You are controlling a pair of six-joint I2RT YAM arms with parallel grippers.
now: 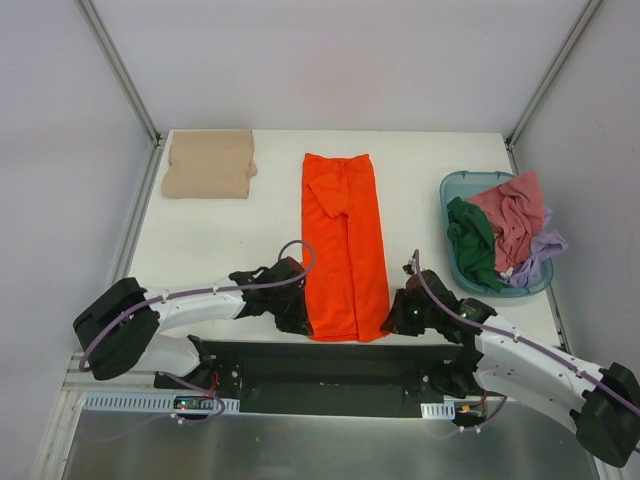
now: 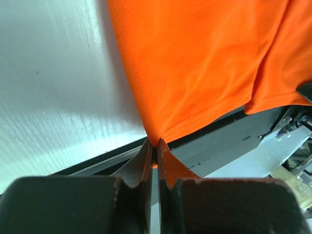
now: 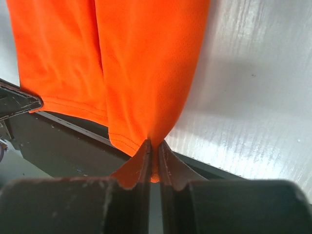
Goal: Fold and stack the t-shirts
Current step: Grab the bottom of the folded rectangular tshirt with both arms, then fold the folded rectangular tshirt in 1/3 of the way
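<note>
A bright orange t-shirt (image 1: 345, 245) lies as a long narrow strip down the middle of the table, sleeves folded in, its hem at the near edge. My left gripper (image 1: 303, 325) is shut on the hem's left corner (image 2: 155, 141). My right gripper (image 1: 390, 322) is shut on the hem's right corner (image 3: 155, 141). In both wrist views orange cloth (image 2: 195, 63) (image 3: 141, 63) is pinched between the fingertips. A folded tan-beige t-shirt (image 1: 210, 164) rests at the far left corner. Pink (image 1: 512, 215), dark green (image 1: 474, 243) and lilac (image 1: 540, 250) garments lie heaped in a tub.
The teal plastic tub (image 1: 460, 185) stands at the table's right edge. The dark near rim (image 1: 330, 360) runs just below both grippers. Metal frame posts (image 1: 120, 70) rise at the far corners.
</note>
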